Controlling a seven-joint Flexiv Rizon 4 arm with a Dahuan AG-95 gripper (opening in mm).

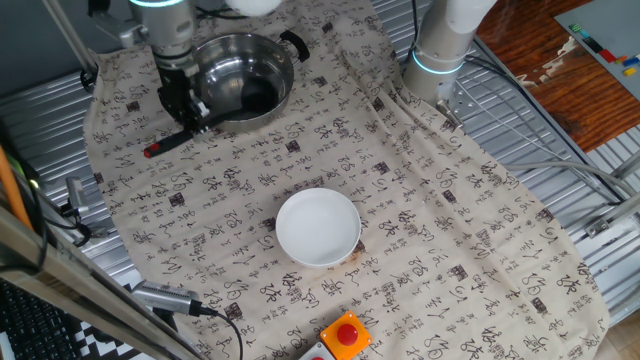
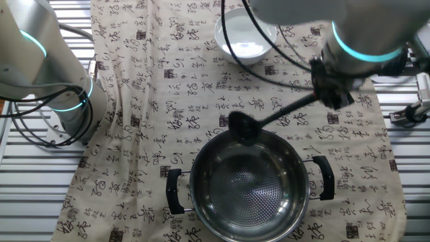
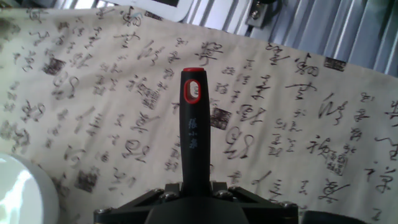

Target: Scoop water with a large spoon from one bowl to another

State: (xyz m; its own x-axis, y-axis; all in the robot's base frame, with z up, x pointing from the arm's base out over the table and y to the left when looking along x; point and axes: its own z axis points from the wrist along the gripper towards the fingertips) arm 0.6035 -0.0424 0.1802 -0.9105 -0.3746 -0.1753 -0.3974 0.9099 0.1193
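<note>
My gripper (image 1: 190, 108) is shut on the black ladle's handle (image 1: 168, 143), whose red tip points left. In the other fixed view my gripper (image 2: 330, 91) holds the ladle (image 2: 243, 128) with its cup over the far rim of the steel bowl (image 2: 248, 185). The steel bowl (image 1: 240, 80) with black side handles stands at the back. The white bowl (image 1: 318, 227) sits mid-table, well apart from my gripper, and also shows in the other fixed view (image 2: 246, 35). In the hand view the handle (image 3: 193, 124) runs up from between the jaws.
A patterned cloth (image 1: 420, 200) covers the table. A red button box (image 1: 345, 335) sits at the front edge. The arm's base (image 1: 440, 50) stands at the back right. Metal slats and cables (image 1: 560, 150) lie beyond the cloth.
</note>
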